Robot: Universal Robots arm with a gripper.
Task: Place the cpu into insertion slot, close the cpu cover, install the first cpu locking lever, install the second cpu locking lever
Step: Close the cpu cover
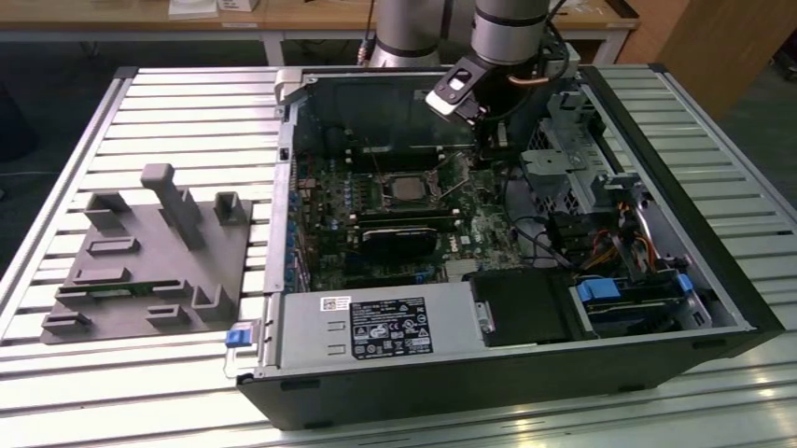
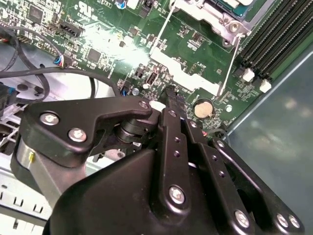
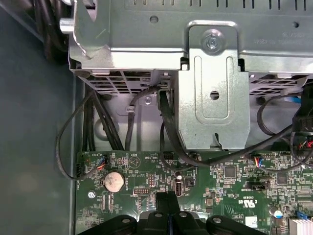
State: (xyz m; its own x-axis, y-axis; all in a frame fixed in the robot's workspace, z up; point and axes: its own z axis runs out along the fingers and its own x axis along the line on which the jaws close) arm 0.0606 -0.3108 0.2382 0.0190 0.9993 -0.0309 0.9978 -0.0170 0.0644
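Power supply (image 1: 373,327) nearest. Beyond, cpu (image 1: 406,187) lies mid-board, cpu cover (image 1: 379,189) apparently lowered over it. Farther, gripper (image 2: 170,92) hovers pressed together, empty, near an apparently unlatched locking lever (image 2: 229,66). Judged: first-lever step; it calls for a precise push on that thin rod.

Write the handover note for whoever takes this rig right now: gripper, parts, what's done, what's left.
The gripper is shut with nothing seen in it. Its tip is low over the green board, near the coin cell and beside the socket.
The cpu lies in the insertion slot, and the cpu cover appears down over it.
The two thin locking levers stand off the board, unlatched.
Done: cpu placed, cover seemingly closed.
Left: both levers.
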